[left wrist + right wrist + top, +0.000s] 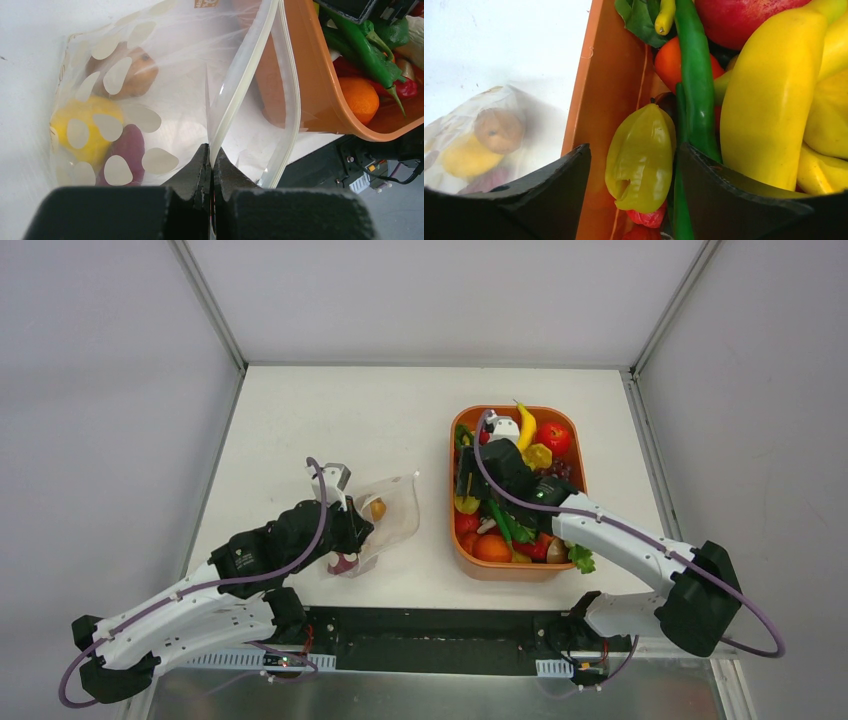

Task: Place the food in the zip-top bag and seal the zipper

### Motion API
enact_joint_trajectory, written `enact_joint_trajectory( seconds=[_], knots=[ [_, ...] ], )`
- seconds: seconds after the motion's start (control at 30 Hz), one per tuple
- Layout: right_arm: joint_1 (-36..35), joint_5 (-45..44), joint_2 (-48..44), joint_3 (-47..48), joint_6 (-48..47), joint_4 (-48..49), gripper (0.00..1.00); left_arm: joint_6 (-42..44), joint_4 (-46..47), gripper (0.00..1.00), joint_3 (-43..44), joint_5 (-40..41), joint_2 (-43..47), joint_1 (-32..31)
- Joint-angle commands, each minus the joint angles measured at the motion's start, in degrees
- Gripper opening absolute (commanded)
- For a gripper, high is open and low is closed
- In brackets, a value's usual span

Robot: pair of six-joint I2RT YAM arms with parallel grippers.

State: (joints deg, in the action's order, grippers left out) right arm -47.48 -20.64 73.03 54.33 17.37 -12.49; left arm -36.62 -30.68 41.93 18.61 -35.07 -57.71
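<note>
Two arms reach out from the near edge of a white table (320, 415), which sits inside a pale-walled enclosure with grey metal posts (208, 302) rising at the far corners. A black mounting strip (430, 625) runs between the bases. On the right half stands an orange tray (461, 540) heaped with food (552, 438), and to its left, near but apart in the top view, lies the zip-top bag (395, 502). My left gripper (211, 154) is clenched on the zip-top bag's open lip, pinching the film right where the zipper (242, 80) strip comes down to the fingertips, and the mouth gapes toward the tray. Through the dotted plastic I make out a yellow lemon (80, 125), a brown piece (136, 75) and a purple piece (131, 147) already inside. My right gripper (634, 150) hangs in the tray with its jaws spread, a yellow-green ribbed piece (641, 155) between them and a green chilli (696, 85) beside it; I cannot tell whether either pad touches the piece. From above, the left arm covers its own fingers and the bag's near corner, and the right arm hides much of the tray's middle. In the right wrist view the bag is blurred and cut off by a finger.
</note>
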Motion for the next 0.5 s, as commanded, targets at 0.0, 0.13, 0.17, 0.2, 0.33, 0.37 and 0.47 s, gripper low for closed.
enact_joint_trajectory(
  seconds=[0.0,0.13,0.17,0.2,0.33,0.37,0.47],
  knots=[
    [0.44,0.63,0.29,1.89,-2.82,-5.13,0.70,0.41,0.45,0.00,0.13,1.09,0.27,-0.18],
    [0.31,6.73,-1.71,2.35,-3.34,-4.19,0.69,0.50,0.24,0.00,-0.07,1.31,0.60,-0.21],
    [0.36,8.37,-3.19,1.58,-3.43,-2.32,0.69,0.50,0.31,0.00,-0.16,1.40,0.64,-0.20],
    [0.30,9.52,-4.33,1.21,-3.29,-1.20,0.69,0.56,0.33,0.00,-0.23,1.43,0.62,-0.14],
    [0.37,11.07,-9.67,3.13,-1.81,-2.92,0.68,0.76,-0.33,0.00,0.18,1.63,0.44,-0.12],
    [0.34,11.09,-11.41,2.81,-1.82,-2.51,0.68,0.76,-0.35,0.00,0.04,1.83,0.59,-0.13],
    [0.29,10.10,-15.87,1.41,-2.14,-3.07,0.64,0.76,0.22,0.00,-0.42,1.99,0.66,-0.12]
  ],
)
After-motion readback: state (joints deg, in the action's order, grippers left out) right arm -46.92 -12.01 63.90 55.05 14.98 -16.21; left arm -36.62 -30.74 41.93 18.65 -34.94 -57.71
